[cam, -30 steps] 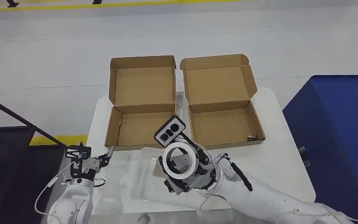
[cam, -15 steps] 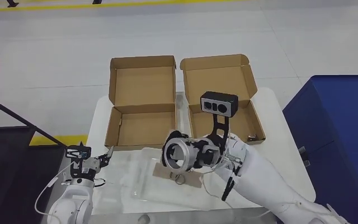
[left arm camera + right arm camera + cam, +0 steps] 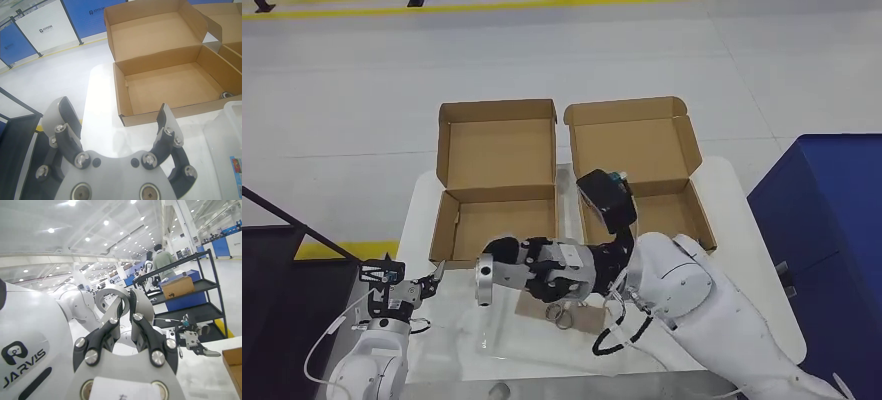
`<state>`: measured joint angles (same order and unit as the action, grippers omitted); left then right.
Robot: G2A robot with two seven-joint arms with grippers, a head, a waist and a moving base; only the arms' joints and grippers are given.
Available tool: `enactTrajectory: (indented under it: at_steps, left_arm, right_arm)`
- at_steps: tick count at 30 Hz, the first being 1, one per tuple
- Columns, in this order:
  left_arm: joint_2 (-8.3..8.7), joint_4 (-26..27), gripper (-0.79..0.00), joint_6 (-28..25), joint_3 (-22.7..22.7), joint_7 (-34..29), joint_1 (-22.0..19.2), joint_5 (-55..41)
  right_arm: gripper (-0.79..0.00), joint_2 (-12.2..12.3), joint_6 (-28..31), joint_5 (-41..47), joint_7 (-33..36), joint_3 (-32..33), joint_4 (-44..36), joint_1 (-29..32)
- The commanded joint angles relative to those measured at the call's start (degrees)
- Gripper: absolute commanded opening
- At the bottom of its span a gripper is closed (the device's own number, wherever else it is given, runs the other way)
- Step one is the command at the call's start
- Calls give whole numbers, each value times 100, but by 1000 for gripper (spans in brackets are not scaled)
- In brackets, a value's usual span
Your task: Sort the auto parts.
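My right gripper is shut on a wide silver metal ring, held on edge above the table's left-middle, in front of the left cardboard box. The ring's wall sits between the fingers. My left gripper stands open and empty at the table's front left corner, a short way left of the ring. A small dark bearing lies in the near corner of the left box. The right cardboard box holds a small part.
A clear plastic container lies on the table under the right arm. A flat cardboard piece with a small metal ring part on it lies inside it. A blue cabinet stands right of the table.
The right wrist has turned and swung the ring leftward, from over the table's middle to in front of the left box. The left arm has kept still.
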<state>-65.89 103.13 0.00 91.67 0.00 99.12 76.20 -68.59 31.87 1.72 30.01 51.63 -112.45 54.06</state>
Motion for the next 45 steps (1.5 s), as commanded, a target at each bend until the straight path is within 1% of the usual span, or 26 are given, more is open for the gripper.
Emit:
enactTrajectory:
  at_steps: [1,2,3,5,8,12,15,19,22,27,30,33,35,36,37,38,39,40,42,43,45]
  left_arm:
    - [0,0,0,0,0,0,0,0]
    - [0,0,0,0,0,0,0,0]
    - [0,0,0,0,0,0,0,0]
    - [0,0,0,0,0,0,0,0]
    - [0,0,0,0,0,0,0,0]
    - [0,0,0,0,0,0,0,0]
    - [0,0,0,0,0,0,0,0]
    - [0,0,0,0,0,0,0,0]
    - [0,0,0,0,0,0,0,0]
    - [0,0,0,0,0,0,0,0]
    - [0,0,0,0,0,0,0,0]
    - [0,0,0,0,0,0,0,0]
    - [0,0,0,0,0,0,0,0]
    - [0,0,0,0,0,0,0,0]
    - [0,0,0,0,0,0,0,0]
    - [0,0,0,0,0,0,0,0]
    - [0,0,0,0,0,0,0,0]
    - [0,0,0,0,0,0,0,0]
    - [0,0,0,0,0,0,0,0]
    - [0,0,0,0,0,0,0,0]
    - [0,0,0,0,0,0,0,0]
  right_arm:
    - [-785,-4,-3,147,12,-12,-55,75]
    - [-785,-7,31,288,18,-20,-66,107]
    - [-785,-17,92,610,40,-82,-79,161]
    - [-785,-64,393,2046,209,-365,-131,253]
    - [-785,-113,499,3839,1027,-655,55,121]
    - [-785,-192,178,5674,2031,-940,245,67]
    - [-785,-270,-310,6930,2689,-1118,271,97]
    - [-785,-375,-1307,8347,3328,-1330,299,199]
    - [-785,-447,-1924,8945,3671,-1441,284,266]
    - [-785,-579,-2706,9756,3896,-1495,325,290]
    - [-785,-646,-3023,9986,3971,-1490,317,302]
    - [-785,-700,-3145,9966,3975,-1453,345,331]
    - [-785,-733,-3131,9893,3991,-1414,370,365]
    - [-785,-751,-2995,9812,4046,-1359,364,385]
    - [-785,-772,-2503,9540,4197,-1221,361,408]
    - [-785,-793,-1901,9167,4160,-1097,441,446]
    - [-785,-809,-1185,8528,4064,-915,551,388]
    - [-785,-826,-700,7916,3950,-836,611,332]
    - [-785,-881,-105,7474,3778,-798,507,346]
    - [-785,-890,156,7016,3743,-711,542,290]
    - [-785,-925,562,6527,3582,-635,443,277]
